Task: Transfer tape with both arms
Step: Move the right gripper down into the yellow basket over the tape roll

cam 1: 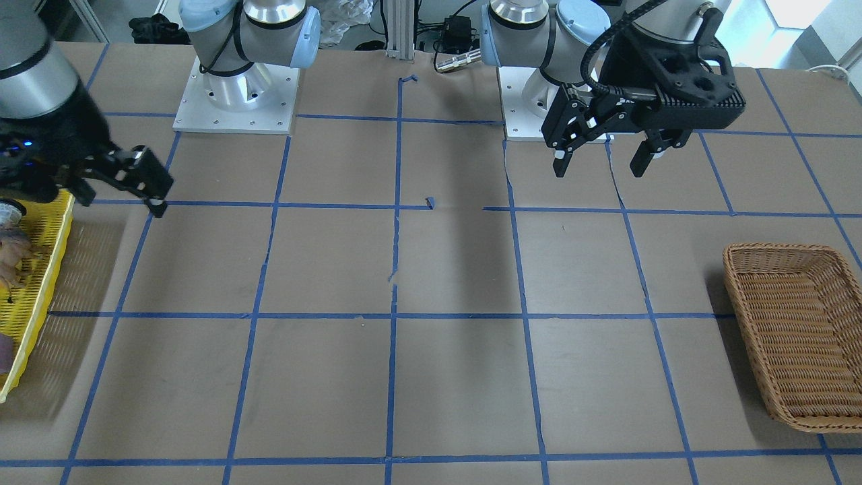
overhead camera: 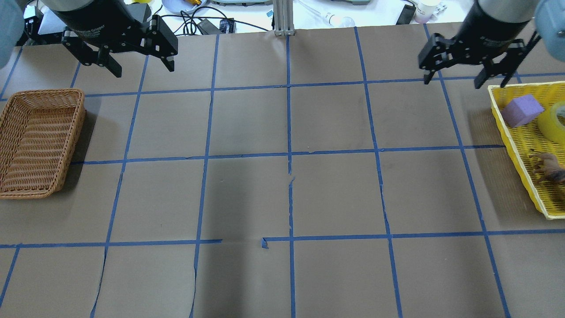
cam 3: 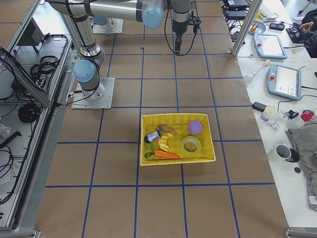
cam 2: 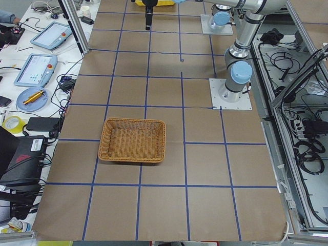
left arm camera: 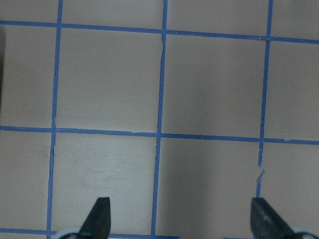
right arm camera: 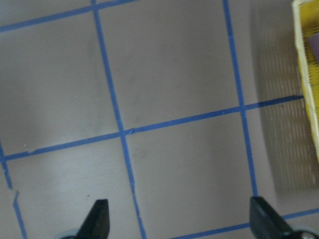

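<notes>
The yellow tape roll (overhead camera: 554, 121) lies flat in the yellow basket (overhead camera: 525, 152) at the table's right end. It also shows in the exterior right view (cam 3: 190, 145). My right gripper (overhead camera: 454, 81) hangs open and empty above the table, just left of the basket's far corner. In its wrist view (right arm camera: 179, 216) only bare table lies between the fingertips, with the basket's edge (right arm camera: 305, 74) at the right. My left gripper (overhead camera: 143, 68) is open and empty above the far left of the table. It shows in the front view (cam 1: 599, 168), and its wrist view (left arm camera: 180, 216) shows only table.
The yellow basket also holds a purple block (overhead camera: 521, 110), a brown toy animal (overhead camera: 549, 165) and a carrot (cam 3: 166, 154). An empty wicker basket (overhead camera: 39, 141) stands at the left end. Blue tape lines grid the brown table. Cables and devices lie beyond the far edge.
</notes>
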